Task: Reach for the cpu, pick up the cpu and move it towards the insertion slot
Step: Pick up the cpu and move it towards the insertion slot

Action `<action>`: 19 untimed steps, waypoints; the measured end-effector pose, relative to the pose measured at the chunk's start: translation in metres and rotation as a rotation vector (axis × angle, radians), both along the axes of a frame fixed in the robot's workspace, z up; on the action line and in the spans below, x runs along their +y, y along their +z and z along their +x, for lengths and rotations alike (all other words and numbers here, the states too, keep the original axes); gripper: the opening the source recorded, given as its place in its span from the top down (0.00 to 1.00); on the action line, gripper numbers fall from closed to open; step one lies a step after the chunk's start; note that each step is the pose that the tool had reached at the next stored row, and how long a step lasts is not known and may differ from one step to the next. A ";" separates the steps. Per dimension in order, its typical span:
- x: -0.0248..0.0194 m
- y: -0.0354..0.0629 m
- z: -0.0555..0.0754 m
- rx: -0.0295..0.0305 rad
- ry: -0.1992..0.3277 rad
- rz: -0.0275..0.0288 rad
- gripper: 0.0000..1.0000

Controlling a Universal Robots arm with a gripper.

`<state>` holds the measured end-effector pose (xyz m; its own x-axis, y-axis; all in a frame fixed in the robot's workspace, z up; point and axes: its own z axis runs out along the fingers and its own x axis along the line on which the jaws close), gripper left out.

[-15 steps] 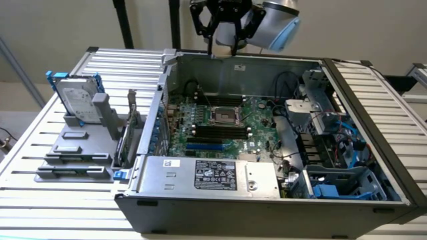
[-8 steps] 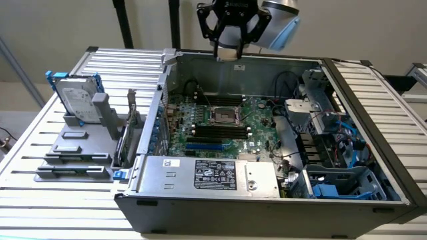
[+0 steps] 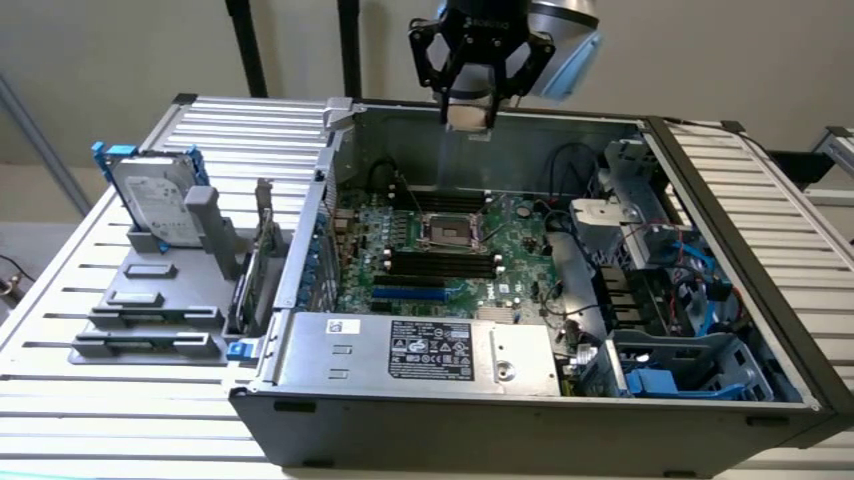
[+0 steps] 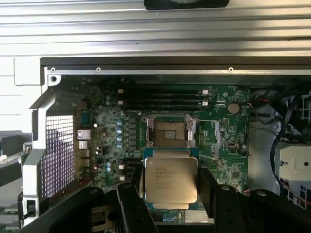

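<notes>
The cpu [image 4: 171, 180] is gripped in the closed claw [image 3: 470, 115], held high above the insertion slot [image 3: 446, 232], toward the case's rear wall. The carry step is judged underway; alignment squarely over the slot is still called for.

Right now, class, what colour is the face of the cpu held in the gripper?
Silvery metal, on a blue board edge; the cpu shows best in the wrist view.

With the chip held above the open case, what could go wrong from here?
1. The pincer holds the cpu only by its edges; it might slip and drop onto the motherboard.
2. The insertion slot is barely larger than the chip, so slight misalignment or tilt could jam it on the metal frame.
</notes>
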<state>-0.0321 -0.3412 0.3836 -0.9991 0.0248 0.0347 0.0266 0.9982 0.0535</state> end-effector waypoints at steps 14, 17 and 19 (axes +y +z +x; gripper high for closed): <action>0.0055 -0.0055 0.006 -0.0001 0.003 0.0003 0.45; 0.0079 -0.0053 0.006 -0.0001 0.009 0.0001 0.45; 0.0079 -0.0053 0.006 0.0000 0.009 0.0001 0.45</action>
<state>-0.0265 -0.3333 0.3783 -0.9993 0.0155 0.0346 0.0174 0.9984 0.0537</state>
